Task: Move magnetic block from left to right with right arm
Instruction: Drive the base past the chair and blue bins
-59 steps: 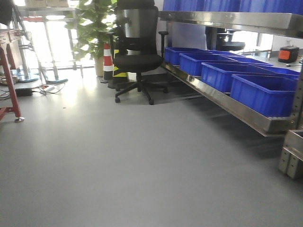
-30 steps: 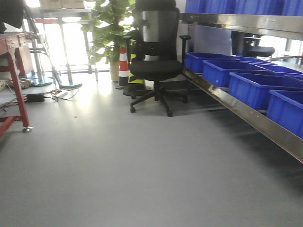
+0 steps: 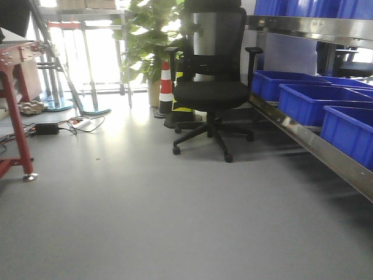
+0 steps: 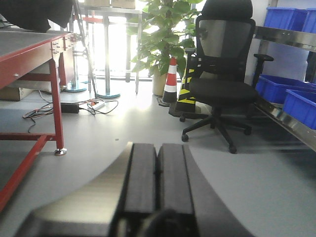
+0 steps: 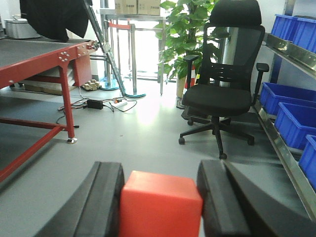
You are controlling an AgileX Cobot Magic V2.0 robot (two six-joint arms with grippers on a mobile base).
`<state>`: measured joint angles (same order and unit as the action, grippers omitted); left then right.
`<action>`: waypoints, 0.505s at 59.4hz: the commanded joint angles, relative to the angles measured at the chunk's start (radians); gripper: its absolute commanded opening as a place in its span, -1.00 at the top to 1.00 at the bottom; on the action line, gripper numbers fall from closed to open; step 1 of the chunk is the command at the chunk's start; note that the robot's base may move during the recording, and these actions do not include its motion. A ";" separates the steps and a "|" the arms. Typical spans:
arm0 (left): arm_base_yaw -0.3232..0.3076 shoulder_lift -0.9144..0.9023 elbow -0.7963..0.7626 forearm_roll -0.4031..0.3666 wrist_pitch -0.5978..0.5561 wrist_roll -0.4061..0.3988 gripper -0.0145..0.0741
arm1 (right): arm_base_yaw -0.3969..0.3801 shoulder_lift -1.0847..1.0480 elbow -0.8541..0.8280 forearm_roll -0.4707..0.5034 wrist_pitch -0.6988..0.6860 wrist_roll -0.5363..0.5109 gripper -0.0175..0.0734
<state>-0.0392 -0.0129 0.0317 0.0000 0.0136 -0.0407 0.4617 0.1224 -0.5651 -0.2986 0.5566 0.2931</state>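
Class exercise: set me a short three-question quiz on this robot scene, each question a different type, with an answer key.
1. True or false: the left end effector holds the magnetic block.
2. The bins on the steel shelf are: A green, B blue, C yellow.
3. Fill in: the striped traffic cone stands beside the black office ____.
Key: 1 false; the right end effector grips it, and the left is shut and empty. 2 B. 3 chair.

It looks like a workshop or robotics lab: a red-framed workbench (image 5: 44, 59), blue storage bins (image 3: 303, 102) on steel shelving (image 3: 315, 146), a traffic cone (image 3: 166, 87), loose cables (image 3: 76, 123) on a grey floor (image 3: 175, 221), and an office chair (image 3: 213, 93).
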 commanded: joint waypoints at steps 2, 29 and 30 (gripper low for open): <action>-0.003 -0.015 0.009 0.000 -0.088 -0.007 0.94 | -0.005 0.015 -0.028 -0.022 -0.090 -0.007 0.27; -0.003 -0.015 0.009 0.000 -0.088 -0.007 0.94 | -0.005 0.015 -0.028 -0.022 -0.090 -0.007 0.27; -0.003 -0.015 0.009 0.000 -0.088 -0.007 0.94 | -0.005 0.015 -0.028 -0.022 -0.090 -0.007 0.27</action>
<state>-0.0392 -0.0129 0.0317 0.0000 0.0136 -0.0407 0.4617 0.1224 -0.5651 -0.2986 0.5566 0.2931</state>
